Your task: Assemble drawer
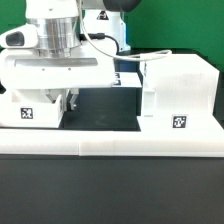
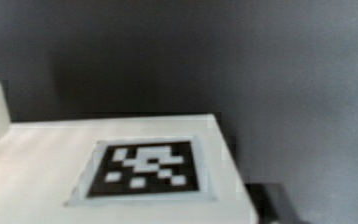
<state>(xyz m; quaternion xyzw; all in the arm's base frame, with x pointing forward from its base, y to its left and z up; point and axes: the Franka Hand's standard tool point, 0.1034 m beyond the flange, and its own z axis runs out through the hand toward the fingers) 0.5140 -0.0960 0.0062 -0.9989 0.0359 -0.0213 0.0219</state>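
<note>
The gripper hung straight down from an upright wrist, its fingers low at the 3 o'clock edge of a tray; they were parted, but whether they were moving could not be told. The wrist view looked closely down on a white face carrying a tag. In the exterior view the casing stood on the table at the gripper's 3 o'clock, apart from it, with the rail at 6 o'clock.
</note>
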